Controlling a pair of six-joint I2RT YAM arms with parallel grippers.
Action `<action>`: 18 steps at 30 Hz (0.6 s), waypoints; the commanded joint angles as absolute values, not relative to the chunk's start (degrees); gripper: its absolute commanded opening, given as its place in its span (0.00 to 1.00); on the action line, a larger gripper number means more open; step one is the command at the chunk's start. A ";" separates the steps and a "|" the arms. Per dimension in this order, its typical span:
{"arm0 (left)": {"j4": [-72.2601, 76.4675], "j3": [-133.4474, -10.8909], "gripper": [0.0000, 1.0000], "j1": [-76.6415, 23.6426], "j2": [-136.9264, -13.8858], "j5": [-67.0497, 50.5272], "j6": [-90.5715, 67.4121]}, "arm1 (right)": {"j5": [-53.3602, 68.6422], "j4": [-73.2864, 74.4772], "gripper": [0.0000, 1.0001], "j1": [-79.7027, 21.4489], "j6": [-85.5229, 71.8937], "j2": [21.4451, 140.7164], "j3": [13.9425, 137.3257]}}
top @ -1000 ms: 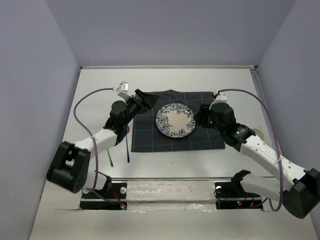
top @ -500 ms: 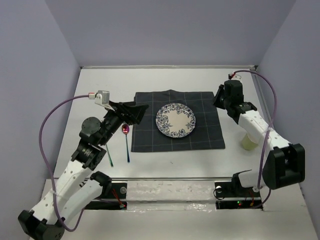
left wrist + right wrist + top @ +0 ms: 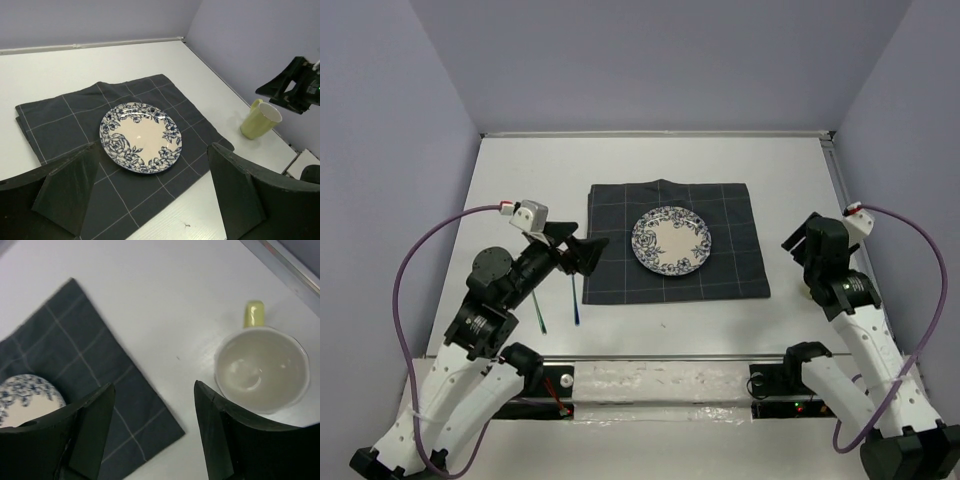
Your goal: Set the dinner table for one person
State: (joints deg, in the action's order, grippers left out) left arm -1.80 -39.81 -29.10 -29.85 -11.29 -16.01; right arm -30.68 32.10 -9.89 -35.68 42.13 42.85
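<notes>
One mug [image 3: 260,371] — clear of placemat [image 3: 100,380] edge

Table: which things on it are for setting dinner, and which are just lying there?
For the job:
large flat white tabletop
dark plaid cloth placemat
round blue-and-white flowered plate
yellow-green mug
green-handled utensil
blue-handled utensil

Just there:
metal rail
purple cables

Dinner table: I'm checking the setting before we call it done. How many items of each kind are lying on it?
Placemat: 1
Plate: 1
Mug: 1
Utensils: 2, a green-handled one and a blue-handled one, heads hidden by the left arm
Total on the dinner table: 5
</notes>
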 commanded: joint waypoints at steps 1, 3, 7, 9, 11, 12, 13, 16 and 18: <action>-0.70 -39.64 0.99 -28.74 -26.90 -15.38 -13.80 | -37.00 40.08 0.70 -8.44 -40.96 43.59 42.27; -0.70 -39.55 0.99 -29.26 -25.85 -15.82 -13.89 | -37.18 40.08 0.70 -7.91 -41.39 46.48 42.36; -0.88 -39.38 0.99 -30.23 -24.79 -15.64 -13.89 | -37.70 39.64 0.67 -6.16 -43.15 51.06 41.75; -0.97 -39.38 0.99 -30.58 -24.61 -15.56 -13.89 | -38.15 38.59 0.65 -4.31 -43.51 52.46 41.05; -0.97 -39.38 0.99 -30.76 -24.52 -15.56 -13.89 | -36.49 37.27 0.64 -1.95 -43.07 52.73 40.43; -0.97 -39.38 0.99 -30.85 -24.52 -15.56 -13.89 | -36.56 36.22 0.64 -1.93 -42.72 52.73 40.26; -0.97 -39.38 0.99 -31.02 -24.52 -15.64 -13.89 | -36.65 35.60 0.63 -1.24 -42.45 52.65 40.08; -0.97 -39.38 0.99 -31.11 -24.96 -15.82 -13.97 | -36.12 34.19 0.63 0.17 -41.31 53.87 40.08; -0.88 -39.38 0.99 -31.20 -25.14 -15.91 -13.97 | -35.51 32.45 0.61 0.70 -40.44 54.93 39.64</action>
State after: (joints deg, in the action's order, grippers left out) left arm -2.50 -39.77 -30.76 -24.93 -14.52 -15.00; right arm -34.70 37.76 -0.58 -41.36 53.60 39.94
